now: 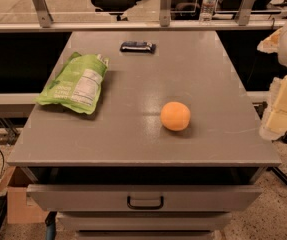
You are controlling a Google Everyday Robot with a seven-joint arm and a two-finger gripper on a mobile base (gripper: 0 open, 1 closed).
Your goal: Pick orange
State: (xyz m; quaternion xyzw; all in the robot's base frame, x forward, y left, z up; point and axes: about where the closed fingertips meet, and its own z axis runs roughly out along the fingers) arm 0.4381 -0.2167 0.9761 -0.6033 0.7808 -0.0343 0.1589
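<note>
The orange (175, 116) is a small round matte fruit on the grey cabinet top (133, 134), right of centre and towards the front. My gripper (282, 115) shows as pale yellow and white parts at the right edge of the camera view, beyond the cabinet's right side. It is well to the right of the orange and not touching it. Part of the gripper is cut off by the frame edge.
A green snack bag (74, 84) lies at the left of the top. A dark blue wrapped bar (138, 46) lies at the back. The top drawer (145, 196) stands pulled out at the front. A water bottle (208, 1) stands behind the rail.
</note>
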